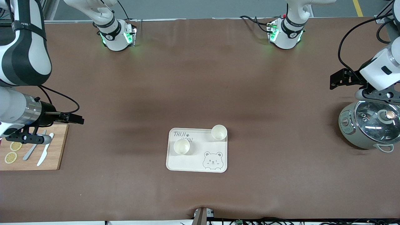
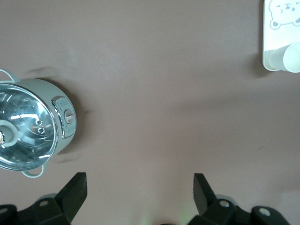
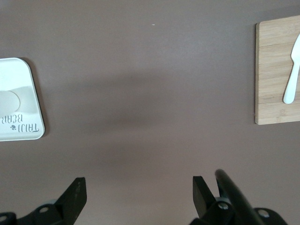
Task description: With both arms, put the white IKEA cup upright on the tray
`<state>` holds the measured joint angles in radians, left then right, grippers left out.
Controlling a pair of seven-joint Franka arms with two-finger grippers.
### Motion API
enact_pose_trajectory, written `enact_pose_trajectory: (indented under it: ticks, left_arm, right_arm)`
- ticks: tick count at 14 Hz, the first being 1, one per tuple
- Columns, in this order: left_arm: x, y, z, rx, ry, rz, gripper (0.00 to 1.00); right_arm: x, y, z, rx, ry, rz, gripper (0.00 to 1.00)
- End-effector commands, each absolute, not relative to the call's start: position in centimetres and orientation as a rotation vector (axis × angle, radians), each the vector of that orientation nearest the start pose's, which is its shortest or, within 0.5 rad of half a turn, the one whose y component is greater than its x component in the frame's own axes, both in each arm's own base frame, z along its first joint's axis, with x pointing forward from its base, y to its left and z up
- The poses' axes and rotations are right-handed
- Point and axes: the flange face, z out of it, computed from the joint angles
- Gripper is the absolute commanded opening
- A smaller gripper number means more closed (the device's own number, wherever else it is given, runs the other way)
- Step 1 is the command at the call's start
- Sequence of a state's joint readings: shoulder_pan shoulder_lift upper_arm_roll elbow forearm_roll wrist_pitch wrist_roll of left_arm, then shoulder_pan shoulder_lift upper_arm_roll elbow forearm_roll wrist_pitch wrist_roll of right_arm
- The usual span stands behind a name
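The cream tray (image 1: 200, 157) with bear lettering lies on the table, nearer the front camera than the table's middle. Two white cups stand upright on it: one (image 1: 182, 146) beside the lettering, one (image 1: 219, 132) at the corner toward the left arm's end. My left gripper (image 1: 333, 82) is open and empty, up in the air beside a cooker; its wrist view (image 2: 139, 180) shows bare table, the tray's edge (image 2: 274, 35) and a cup (image 2: 293, 57). My right gripper (image 1: 77, 119) is open and empty by the cutting board; its wrist view (image 3: 139, 185) shows the tray's corner (image 3: 23, 82).
A wooden cutting board (image 1: 57, 150) with lemon slices (image 1: 11, 157), a white knife (image 1: 45, 150) and a grey one lies at the right arm's end. A grey cooker with a glass lid (image 1: 368, 128) stands at the left arm's end.
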<state>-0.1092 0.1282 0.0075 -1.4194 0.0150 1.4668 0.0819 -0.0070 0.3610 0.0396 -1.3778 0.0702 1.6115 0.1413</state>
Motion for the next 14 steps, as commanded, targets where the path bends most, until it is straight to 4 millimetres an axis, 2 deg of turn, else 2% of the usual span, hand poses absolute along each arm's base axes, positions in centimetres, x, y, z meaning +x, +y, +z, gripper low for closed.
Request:
enact_pose_trajectory:
  ticks: [1, 3, 6, 8, 9, 14]
  left_arm:
    - [58.8, -5.9, 61.7, -3.139, 0.276, 0.078, 1.0]
    - [59.2, -5.9, 61.3, -3.145, 0.275, 0.073, 1.0]
    - [59.3, -5.7, 61.5, -3.156, 0.266, 0.059, 1.0]
    - [59.3, -5.4, 61.4, -3.151, 0.261, 0.058, 1.0]
    - [59.3, -5.3, 61.5, -3.144, 0.26, 0.056, 1.0]
    - [59.4, -4.9, 61.2, -3.115, 0.285, 0.065, 1.0]
  right_arm:
    - [65.0, 1.8, 50.9, -3.079, 0.145, 0.183, 1.0]
    - [65.2, 2.1, 52.3, -3.123, 0.114, 0.133, 1.0]
    - [65.7, 1.7, 57.0, -3.119, 0.113, -0.008, 1.0]
    - [65.5, 1.5, 57.9, -3.118, 0.115, -0.027, 1.0]
    - [64.9, 1.5, 59.4, -3.118, 0.114, -0.065, 1.0]
    - [64.5, 1.6, 60.3, -3.118, 0.086, -0.087, 1.0]
